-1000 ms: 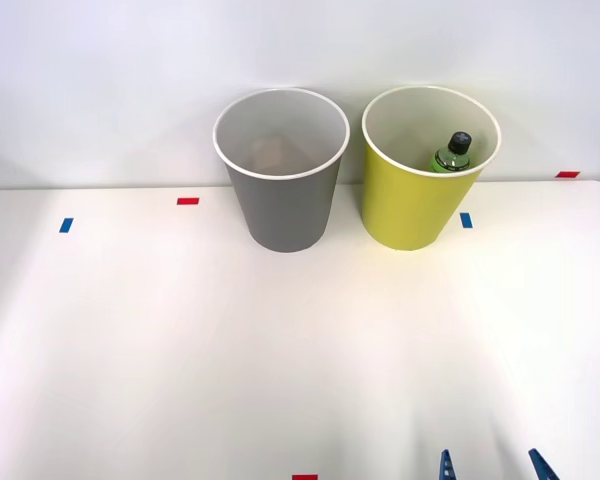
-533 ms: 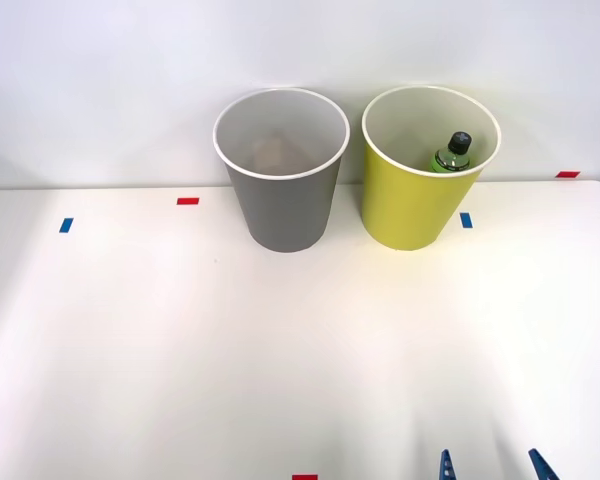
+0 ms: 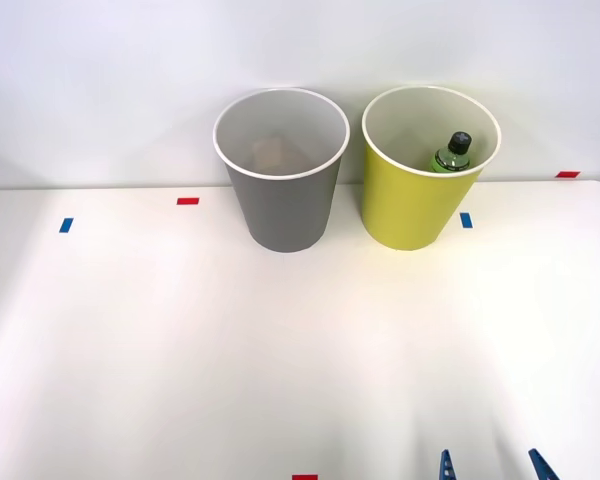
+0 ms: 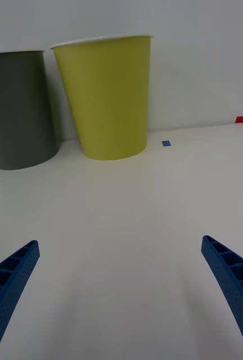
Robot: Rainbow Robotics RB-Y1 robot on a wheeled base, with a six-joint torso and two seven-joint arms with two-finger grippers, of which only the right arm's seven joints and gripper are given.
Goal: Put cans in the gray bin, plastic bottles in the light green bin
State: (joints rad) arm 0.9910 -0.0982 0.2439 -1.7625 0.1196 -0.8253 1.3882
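The gray bin stands at the back of the white table, left of the light green bin. A green plastic bottle with a black cap leans inside the light green bin. Something pale lies at the bottom of the gray bin; I cannot tell what it is. My right gripper is open at the table's near edge, well in front of both bins, with nothing between its blue fingers. The wrist view has the light green bin ahead and the gray bin beside it.
Small red and blue tape marks dot the white table, with another blue mark right of the light green bin. A white wall rises just behind the bins.
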